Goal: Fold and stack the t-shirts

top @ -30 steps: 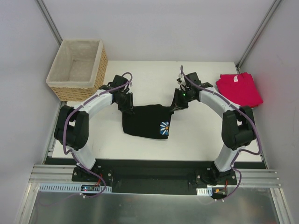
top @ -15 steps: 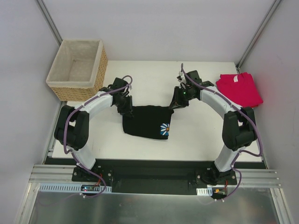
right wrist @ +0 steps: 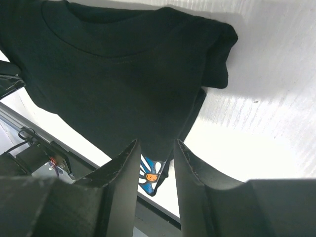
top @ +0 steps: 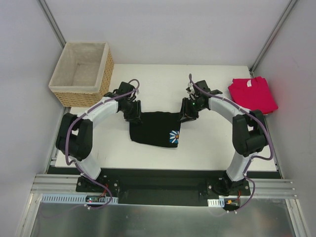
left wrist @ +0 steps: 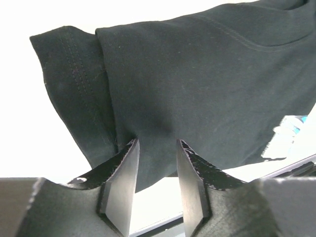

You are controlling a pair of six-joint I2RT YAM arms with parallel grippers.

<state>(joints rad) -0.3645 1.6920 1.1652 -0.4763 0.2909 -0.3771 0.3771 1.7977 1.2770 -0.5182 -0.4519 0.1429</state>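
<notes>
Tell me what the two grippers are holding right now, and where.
Nothing looks held. The left gripper and right gripper stand with jaws parted at the far corners of the black t-shirt, no cloth pinched.

The top camera looked down from high behind both arms (top: 98,111). Each wrist camera sat close behind its fingers (left wrist: 122,177) (right wrist: 123,180), facing past them onto the shirt (top: 153,128), which all three views shared.

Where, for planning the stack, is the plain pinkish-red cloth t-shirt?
In the top view, the pinkish-red t-shirt lies on the table's far right corner, beside the right arm.
</notes>
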